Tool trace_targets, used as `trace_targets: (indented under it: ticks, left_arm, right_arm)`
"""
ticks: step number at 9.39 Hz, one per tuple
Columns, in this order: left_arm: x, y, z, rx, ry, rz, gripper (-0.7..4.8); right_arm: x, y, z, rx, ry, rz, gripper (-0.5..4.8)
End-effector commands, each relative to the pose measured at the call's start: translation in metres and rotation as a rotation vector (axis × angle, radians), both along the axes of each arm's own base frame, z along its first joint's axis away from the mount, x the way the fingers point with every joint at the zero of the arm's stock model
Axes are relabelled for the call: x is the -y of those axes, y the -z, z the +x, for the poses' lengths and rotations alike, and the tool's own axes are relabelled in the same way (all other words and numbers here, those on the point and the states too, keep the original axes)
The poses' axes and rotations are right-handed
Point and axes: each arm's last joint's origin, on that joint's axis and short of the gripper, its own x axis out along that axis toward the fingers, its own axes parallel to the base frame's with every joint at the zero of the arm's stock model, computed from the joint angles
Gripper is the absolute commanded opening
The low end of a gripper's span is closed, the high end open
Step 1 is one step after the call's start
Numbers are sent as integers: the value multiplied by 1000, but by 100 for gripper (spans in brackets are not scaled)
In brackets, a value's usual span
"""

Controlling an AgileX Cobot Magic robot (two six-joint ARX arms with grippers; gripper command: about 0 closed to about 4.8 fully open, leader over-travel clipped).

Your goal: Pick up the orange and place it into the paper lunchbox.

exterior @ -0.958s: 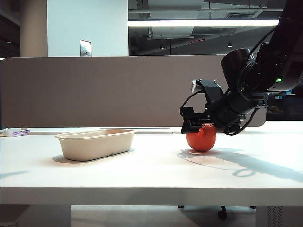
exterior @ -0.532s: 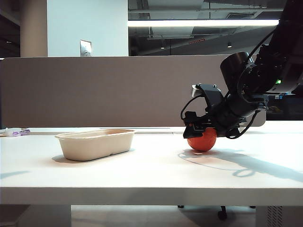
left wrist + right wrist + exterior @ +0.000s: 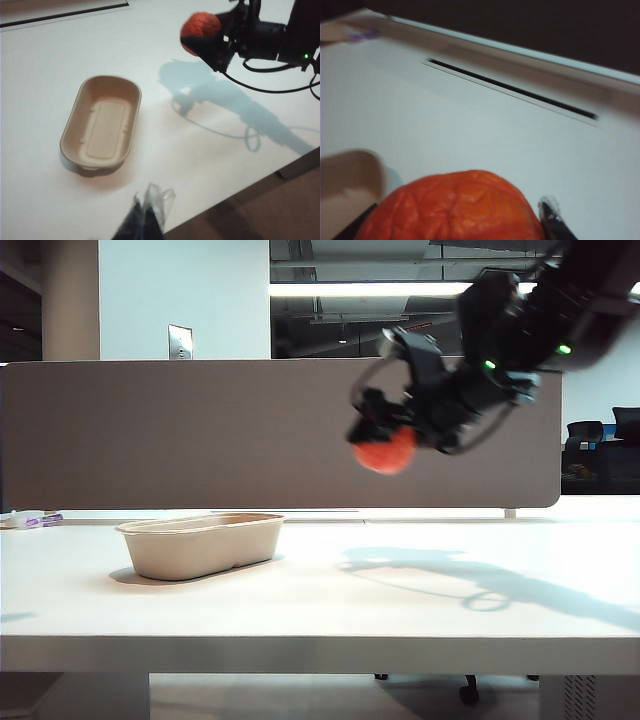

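- The right gripper (image 3: 385, 445) holds the orange (image 3: 386, 451) in its jaws, high above the surface (image 3: 330, 600), right of centre.
- The paper lunchbox (image 3: 202, 543) sits empty toward the surface's left edge.
- The left gripper (image 3: 147, 220) shows only blurred tips; its jaws cannot be read.

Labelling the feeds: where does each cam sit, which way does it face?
Exterior: table-edge height, side-on; right gripper holds orange above table, right of paper lunchbox.
Left wrist: high, looking down; left gripper tips at edge.
Right wrist: behind its fingers, facing across the table.
Shared: orange and lunchbox in all three.
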Motion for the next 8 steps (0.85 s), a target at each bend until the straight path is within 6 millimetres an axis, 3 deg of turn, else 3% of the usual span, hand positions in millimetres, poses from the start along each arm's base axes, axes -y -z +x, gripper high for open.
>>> trace_targets:
  ticks: [1,2,3,5,8]
  left_arm:
    - [-3,-15,-4,53,-34,0,-5]
    - [-3,-17,-5,59,-33,-4,-5]
    - [-3,-17,-5,61,-34,-4,-5]
    - [-3,-17,-5,62,-33,-5,-5]
    - [-3,-17,-5,62,-34,-5,-5]
  right_arm:
    - [-69,-23,-15,89,-103,26,166]
    - [-97,-16,-17,85,-146,25,166]
    - [-105,-13,-17,85,-161,26,166]
    - [-143,4,-15,75,-225,23,166]
    - [-166,38,-15,2,-248,-5,166]
